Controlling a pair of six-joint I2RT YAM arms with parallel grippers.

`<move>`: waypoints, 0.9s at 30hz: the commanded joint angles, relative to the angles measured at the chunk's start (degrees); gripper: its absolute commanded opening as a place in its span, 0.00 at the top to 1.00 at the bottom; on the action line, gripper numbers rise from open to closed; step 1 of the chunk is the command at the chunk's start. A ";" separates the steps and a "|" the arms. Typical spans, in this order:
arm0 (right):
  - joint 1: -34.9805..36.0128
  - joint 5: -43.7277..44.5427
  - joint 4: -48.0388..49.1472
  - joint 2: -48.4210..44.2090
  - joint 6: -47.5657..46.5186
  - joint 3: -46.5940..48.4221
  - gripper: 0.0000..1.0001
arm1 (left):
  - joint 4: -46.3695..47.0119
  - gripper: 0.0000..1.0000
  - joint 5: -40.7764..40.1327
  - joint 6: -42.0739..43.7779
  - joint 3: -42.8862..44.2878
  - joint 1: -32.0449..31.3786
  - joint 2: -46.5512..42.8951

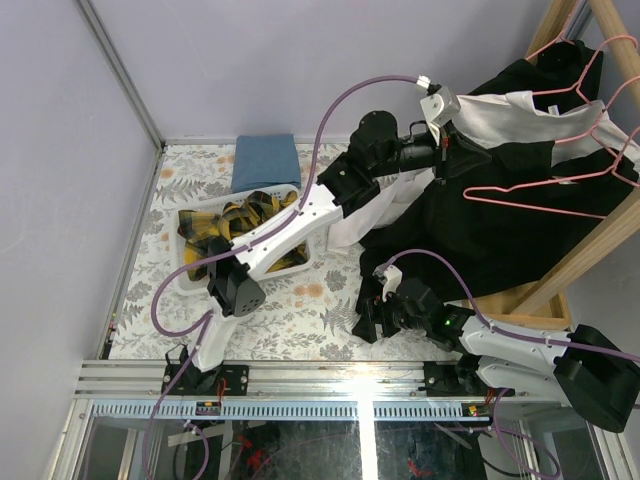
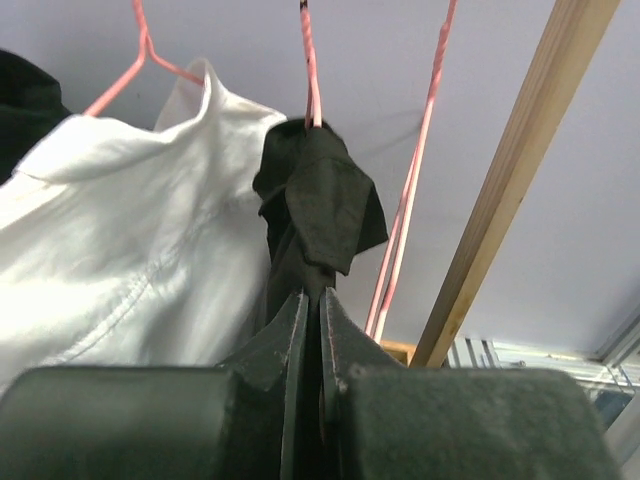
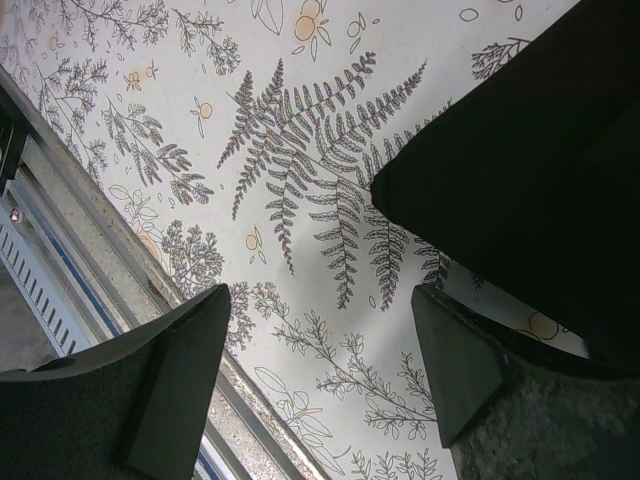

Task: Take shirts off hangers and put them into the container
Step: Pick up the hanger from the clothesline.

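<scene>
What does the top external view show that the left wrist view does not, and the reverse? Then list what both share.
Top external only: the white container holding the plaid shirt, the blue cloth, and the right gripper. Left wrist only: a close view of the jaws shut on the black shirt. Both: the left gripper, the black shirt, the white shirt, pink hangers, wooden post.

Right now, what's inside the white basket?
The yellow-and-black plaid shirt lies bunched up in the white basket. The left arm crosses above its right half, so anything there, or under the shirt, is hidden.
</scene>
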 commanded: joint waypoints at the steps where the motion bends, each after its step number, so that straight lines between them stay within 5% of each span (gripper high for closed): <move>1: 0.23 0.50 -3.84 1.26 0.52 0.50 0.19 | 10.55 1.00 -2.11 -1.77 -2.02 -0.10 -5.50; 13: 0.26 0.65 -4.05 2.25 0.57 0.94 0.19 | 17.21 1.00 -2.33 -5.55 1.90 -0.20 -4.17; 27: 0.23 0.28 -3.92 2.33 0.34 1.02 0.19 | -5.94 0.93 -2.11 3.97 -7.70 -0.10 -4.61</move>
